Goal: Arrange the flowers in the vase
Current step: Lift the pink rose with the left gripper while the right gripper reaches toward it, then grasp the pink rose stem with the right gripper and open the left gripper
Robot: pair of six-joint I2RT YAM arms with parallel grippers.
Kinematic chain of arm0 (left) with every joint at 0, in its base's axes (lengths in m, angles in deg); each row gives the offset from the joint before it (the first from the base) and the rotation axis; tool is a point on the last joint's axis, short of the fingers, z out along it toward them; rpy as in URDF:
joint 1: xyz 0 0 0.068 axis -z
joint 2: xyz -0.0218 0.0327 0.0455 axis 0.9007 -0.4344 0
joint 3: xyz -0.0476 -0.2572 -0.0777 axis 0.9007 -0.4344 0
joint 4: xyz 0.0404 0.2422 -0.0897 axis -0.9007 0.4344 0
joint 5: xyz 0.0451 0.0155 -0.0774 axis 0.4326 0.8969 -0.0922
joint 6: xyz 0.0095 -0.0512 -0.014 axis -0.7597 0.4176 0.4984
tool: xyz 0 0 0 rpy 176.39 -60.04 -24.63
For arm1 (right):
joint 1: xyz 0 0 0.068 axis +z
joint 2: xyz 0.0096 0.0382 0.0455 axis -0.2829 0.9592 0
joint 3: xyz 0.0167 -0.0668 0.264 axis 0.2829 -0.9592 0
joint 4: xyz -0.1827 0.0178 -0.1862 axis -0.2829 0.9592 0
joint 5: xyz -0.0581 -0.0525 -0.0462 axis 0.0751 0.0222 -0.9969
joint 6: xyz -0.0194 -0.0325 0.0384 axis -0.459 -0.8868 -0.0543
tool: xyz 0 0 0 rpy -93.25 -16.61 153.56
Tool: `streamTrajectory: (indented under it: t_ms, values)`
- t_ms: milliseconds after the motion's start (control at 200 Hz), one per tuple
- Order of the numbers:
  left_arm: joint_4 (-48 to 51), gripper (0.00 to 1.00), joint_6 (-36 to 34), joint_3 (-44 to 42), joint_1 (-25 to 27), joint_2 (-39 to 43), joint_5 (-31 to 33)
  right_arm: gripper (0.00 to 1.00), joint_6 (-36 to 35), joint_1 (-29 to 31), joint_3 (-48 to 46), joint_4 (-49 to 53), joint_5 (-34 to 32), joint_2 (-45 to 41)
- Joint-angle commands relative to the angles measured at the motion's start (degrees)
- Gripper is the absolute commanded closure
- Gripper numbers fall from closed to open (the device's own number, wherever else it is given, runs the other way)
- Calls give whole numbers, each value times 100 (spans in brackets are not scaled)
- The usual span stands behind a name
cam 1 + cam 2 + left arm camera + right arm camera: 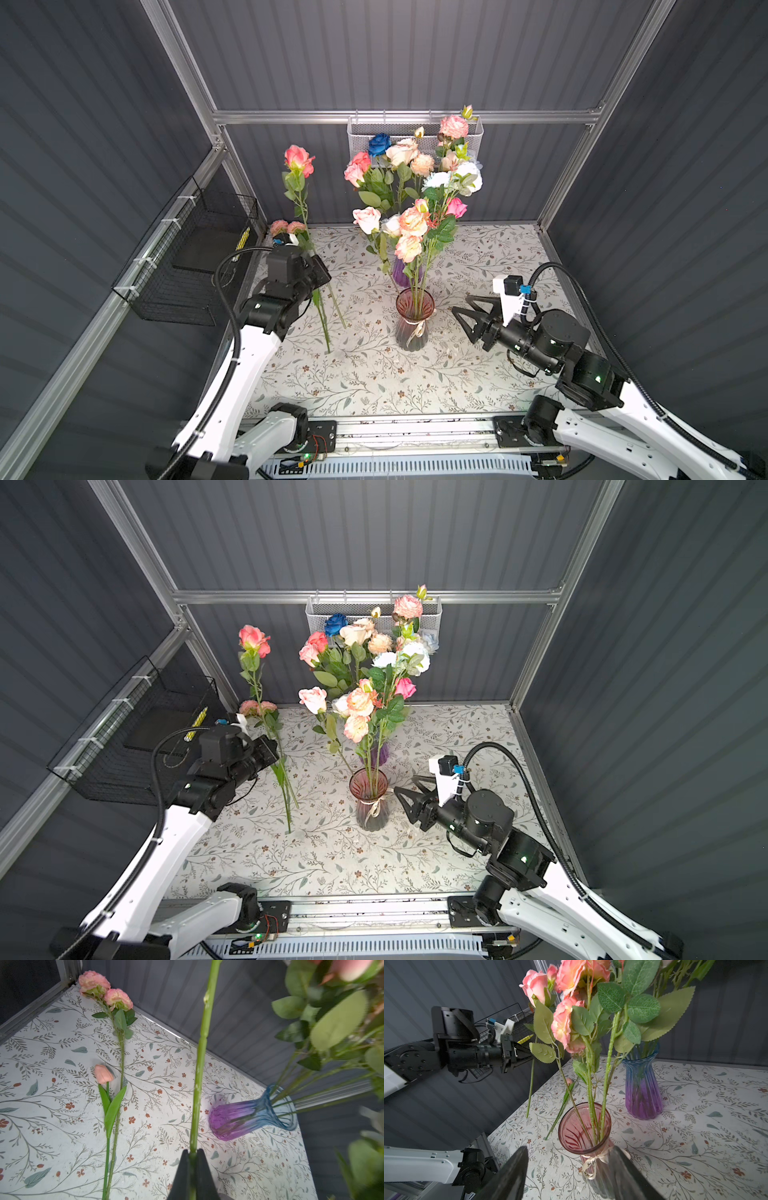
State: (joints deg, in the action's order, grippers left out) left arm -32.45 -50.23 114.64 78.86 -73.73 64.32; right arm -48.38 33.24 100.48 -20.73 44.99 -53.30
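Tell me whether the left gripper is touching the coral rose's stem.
Touching. The left wrist view shows the left gripper shut on the coral rose's stem, both jaws pressed against its sides.

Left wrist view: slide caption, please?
Left gripper shut on a green stem; carnation spray and tulip lie on the floral tabletop, purple-blue vase nearby.

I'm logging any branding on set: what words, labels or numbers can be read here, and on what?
Ribbon on the pink vase: cursive writing, too blurred to read.
Yellow strip in the black wire basket: dark marks, too small to read.
No other text shows.
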Motion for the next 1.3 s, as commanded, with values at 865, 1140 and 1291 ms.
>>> streamTrajectory:
  t_ms: [865, 1140, 1291]
  values:
    - [-1433, 100, -1012, -276, 15, 2425, -5562, 31, -581, 1482, 4782, 448, 1943, 4011]
    - [-1908, 100, -854, -457, 16, 2200, -6285, 32, -622, 1484, 5446, 358, 2365, 4618]
    - [-1778, 100, -964, -449, 15, 2148, -6309, 58, -640, 1477, 5634, 385, 2346, 4733]
